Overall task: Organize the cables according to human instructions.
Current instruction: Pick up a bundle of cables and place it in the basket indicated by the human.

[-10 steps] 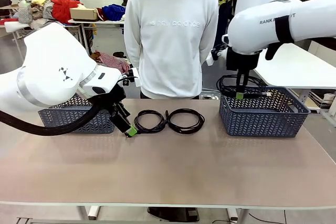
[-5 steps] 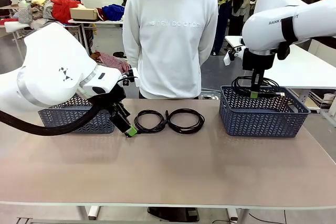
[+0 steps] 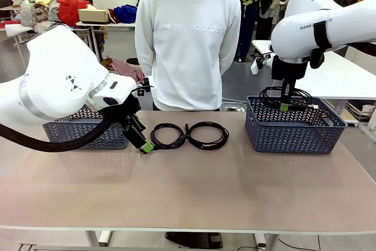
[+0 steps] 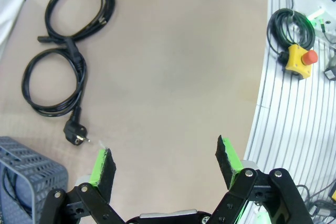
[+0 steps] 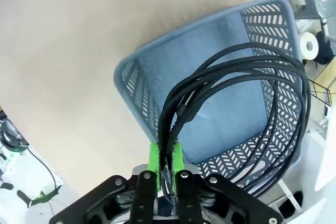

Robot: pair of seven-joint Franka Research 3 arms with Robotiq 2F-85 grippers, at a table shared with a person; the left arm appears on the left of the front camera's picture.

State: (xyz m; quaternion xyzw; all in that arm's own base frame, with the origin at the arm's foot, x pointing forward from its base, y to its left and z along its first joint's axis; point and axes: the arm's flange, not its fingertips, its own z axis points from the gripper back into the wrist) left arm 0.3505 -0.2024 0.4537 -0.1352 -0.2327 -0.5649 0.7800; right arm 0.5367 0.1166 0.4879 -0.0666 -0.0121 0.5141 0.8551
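Two coiled black cables (image 3: 165,135) (image 3: 207,135) lie side by side on the table's far middle; in the left wrist view they are the coils (image 4: 55,81) (image 4: 79,6), the nearer one ending in a chunky round plug. My left gripper (image 3: 145,146) (image 4: 165,162) hangs open just left of them, above the table, holding nothing. My right gripper (image 3: 285,106) (image 5: 166,156) is shut on a braided black cable coil (image 5: 231,93) (image 3: 281,94), hanging over the right blue basket (image 3: 294,133) (image 5: 142,103).
A second blue basket (image 3: 85,134) stands at the far left, behind my left arm, something dark inside. A person stands at the far side, hands behind the back. The near half of the table is bare. An emergency-stop button (image 4: 300,59) sits off the table edge.
My right gripper carried its cable coil rightward and down, from the basket's left rim to above its interior. The left arm and the two table cables have stayed put.
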